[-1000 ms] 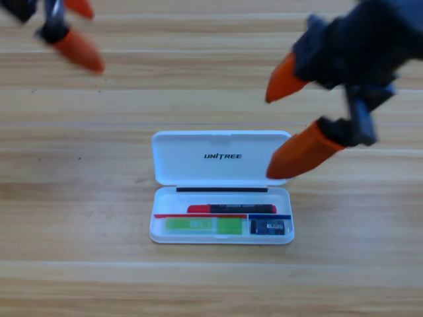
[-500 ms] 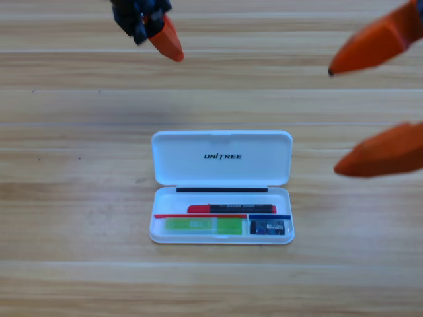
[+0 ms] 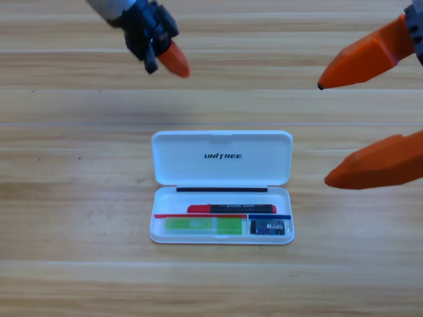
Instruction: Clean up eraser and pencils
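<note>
White case (image 3: 221, 155) lies open before you, pencils (image 3: 231, 209) and eraser (image 3: 268, 228) inside, its long axis left to right; your right gripper (image 3: 353, 129), jaws spread, hangs farther from its lid than the left gripper (image 3: 165, 56), whose jaws you cannot read.

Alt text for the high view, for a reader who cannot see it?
An open white case lies mid-table holding a black and red pencil, a pale green-ended pencil and a small dark eraser. The right gripper hangs wide open at the right edge; the left gripper hovers at the upper left.
</note>
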Controlling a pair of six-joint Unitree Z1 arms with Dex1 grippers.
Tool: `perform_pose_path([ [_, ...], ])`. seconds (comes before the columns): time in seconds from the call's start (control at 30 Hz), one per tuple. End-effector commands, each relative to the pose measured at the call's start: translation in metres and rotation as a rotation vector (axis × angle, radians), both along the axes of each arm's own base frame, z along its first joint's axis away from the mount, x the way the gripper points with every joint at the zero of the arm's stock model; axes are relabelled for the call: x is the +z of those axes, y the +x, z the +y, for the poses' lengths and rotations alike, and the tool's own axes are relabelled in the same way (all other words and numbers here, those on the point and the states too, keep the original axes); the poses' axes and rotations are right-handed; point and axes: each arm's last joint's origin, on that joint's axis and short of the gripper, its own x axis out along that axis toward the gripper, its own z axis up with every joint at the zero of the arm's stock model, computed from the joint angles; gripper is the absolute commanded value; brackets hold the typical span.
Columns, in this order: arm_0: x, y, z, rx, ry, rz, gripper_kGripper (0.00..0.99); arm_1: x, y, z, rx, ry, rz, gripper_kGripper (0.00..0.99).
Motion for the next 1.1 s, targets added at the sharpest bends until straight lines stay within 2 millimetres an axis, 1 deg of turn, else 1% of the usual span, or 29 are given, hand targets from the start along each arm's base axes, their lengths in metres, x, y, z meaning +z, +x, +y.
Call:
perform_pose_path([
  [0.03,-0.048,0.017,0.030,0.042,-0.032,0.105,0.000,-0.007,0.003,-0.006,-0.028,0.003,0.027,0.986],
  [0.2,-0.064,0.020,0.035,0.022,-0.070,0.154,0.000,-0.006,0.003,-0.006,-0.029,0.008,0.025,0.986],
  [0.33,-0.073,0.020,0.033,0.000,-0.098,0.189,0.000,-0.005,0.001,-0.007,-0.017,0.017,0.036,0.986],
  [0.5,-0.090,0.020,0.031,-0.016,-0.120,0.241,0.000,-0.003,-0.001,-0.010,-0.018,0.026,0.037,0.986],
  [0.67,-0.103,0.016,0.030,-0.036,-0.119,0.277,0.000,-0.001,-0.003,-0.013,-0.020,0.035,0.033,0.986],
  [0.93,-0.110,0.008,0.029,-0.056,-0.136,0.318,0.000,-0.004,0.000,-0.009,-0.019,0.024,0.043,0.986],
  [1.1,-0.111,-0.003,0.025,-0.087,-0.162,0.350,0.000,-0.006,0.001,-0.006,-0.009,0.021,0.056,0.986],
])
